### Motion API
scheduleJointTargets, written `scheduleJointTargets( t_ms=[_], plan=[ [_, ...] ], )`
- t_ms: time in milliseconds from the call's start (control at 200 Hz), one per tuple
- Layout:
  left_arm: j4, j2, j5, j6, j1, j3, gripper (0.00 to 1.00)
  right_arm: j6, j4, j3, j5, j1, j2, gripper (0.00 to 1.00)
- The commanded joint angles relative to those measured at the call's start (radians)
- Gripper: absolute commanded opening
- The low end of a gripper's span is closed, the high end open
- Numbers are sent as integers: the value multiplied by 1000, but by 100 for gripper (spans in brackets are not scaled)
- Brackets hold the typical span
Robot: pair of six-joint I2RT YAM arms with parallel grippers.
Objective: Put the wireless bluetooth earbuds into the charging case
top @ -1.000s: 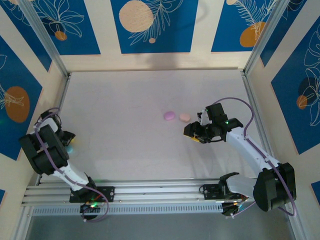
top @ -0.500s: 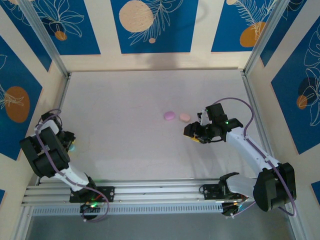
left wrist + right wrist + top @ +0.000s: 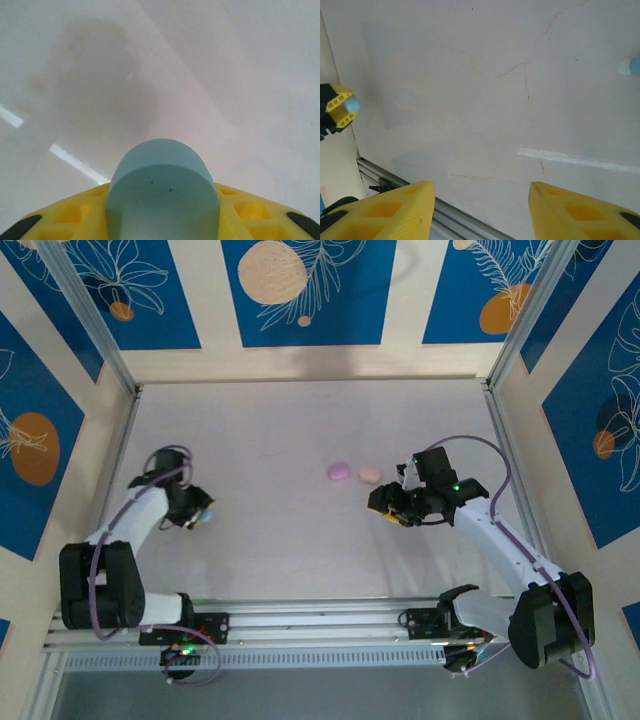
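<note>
Left fingers (image 3: pixel 70 217) pinch one light-blue smooth rounded plastic piece (image 3: pixel 162 190) over the pale bench (image 3: pixel 270 430), near its left edge. Its long axis runs along the fingers, domed end outward. Bud or case: cannot tell. Right fingers (image 3: pixel 395 210) spread, empty. Mid-bench: one purplish-pink oval pebble (image 3: pixel 339 471) and one peach oval pebble (image 3: pixel 370 474), just apart, with bare surface around them.

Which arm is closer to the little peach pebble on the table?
Right. The right gripper sits just nearside of the peach pebble; the left gripper, holding a light blue case, is far to its left.
</note>
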Motion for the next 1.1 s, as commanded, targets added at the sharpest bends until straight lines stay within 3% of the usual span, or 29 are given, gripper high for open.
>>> scheduleJointTargets(
  t_ms=[0, 85, 220, 430, 560, 680, 780, 845, 985, 1095],
  plan=[
    [-4, -3, -1, -218, -192, -33, 43, 34, 18, -19, 5, 10, -19, 54],
    [-17, 26, -52, -289, -340, -1, 44, 39, 18, -19, 14, 14, -19, 54],
    [-17, 103, -80, -369, -488, 65, 44, 41, 23, -22, 19, 22, -19, 54],
    [56, 263, -12, -486, -633, 119, 44, 63, 44, -40, 40, 44, -19, 54],
    [44, 360, -1, -493, -710, 202, 47, 67, 55, -51, 58, 63, -19, 54],
    [38, 414, 8, -485, -745, 261, 54, 65, 79, -65, 74, 82, -19, 54],
    [44, 414, 0, -470, -748, 275, 76, 46, 110, -71, 104, 116, -20, 54],
    [38, 386, -31, -455, -746, 277, 85, 29, 131, -78, 138, 148, -20, 53],
    [-35, 296, -145, -392, -734, 298, 100, 6, 218, -99, 200, 224, -12, 53],
    [-133, 194, -319, -311, -710, 310, 100, -65, 335, -118, 256, 321, 9, 53]
  ],
)
